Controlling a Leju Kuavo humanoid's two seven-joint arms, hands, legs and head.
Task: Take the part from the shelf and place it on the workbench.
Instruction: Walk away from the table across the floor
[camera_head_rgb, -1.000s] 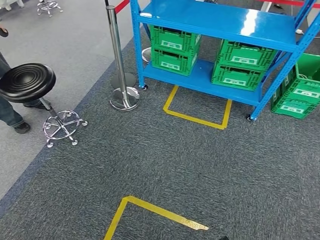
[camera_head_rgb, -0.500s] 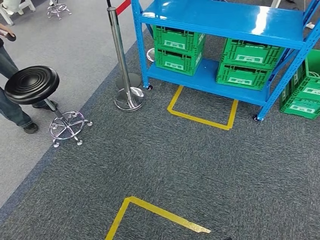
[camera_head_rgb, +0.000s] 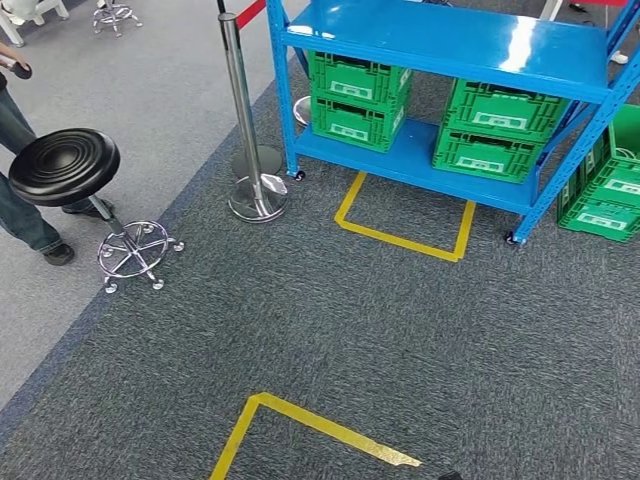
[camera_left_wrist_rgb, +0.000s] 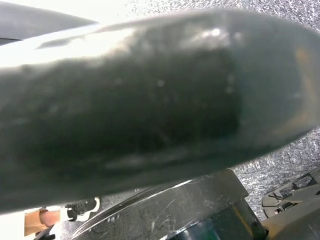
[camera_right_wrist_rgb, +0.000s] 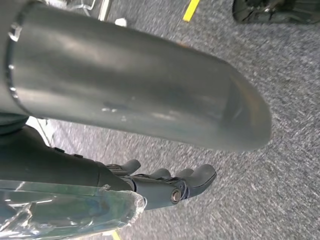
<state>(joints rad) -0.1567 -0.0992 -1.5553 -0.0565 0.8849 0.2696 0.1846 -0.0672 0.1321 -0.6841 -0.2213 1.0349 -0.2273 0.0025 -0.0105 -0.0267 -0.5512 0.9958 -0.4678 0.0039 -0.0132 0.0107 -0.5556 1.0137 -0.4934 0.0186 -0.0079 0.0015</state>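
Green crates (camera_head_rgb: 355, 95) are stacked on the lower level of the blue shelf (camera_head_rgb: 445, 40); the part itself cannot be made out. Right hand (camera_right_wrist_rgb: 162, 187) is seen over grey carpet (camera_right_wrist_rgb: 286, 150), fingers extended, close together, gripping nothing. Left hand's fingers cannot be judged.

A black round stool (camera_head_rgb: 64, 166) on a chrome wheeled base (camera_head_rgb: 134, 250) stands at the edge of the dark grey carpet (camera_head_rgb: 362, 320), just beside a person's legs in jeans (camera_head_rgb: 19, 205). A chrome barrier post (camera_head_rgb: 247, 120) with a red belt (camera_head_rgb: 253, 12) stands near it on its round foot, and more green crates (camera_head_rgb: 604, 190) sit on the floor at the far right. Yellow tape (camera_head_rgb: 400, 240) marks a bay on the carpet, and a second yellow corner (camera_head_rgb: 302, 420) lies nearer.
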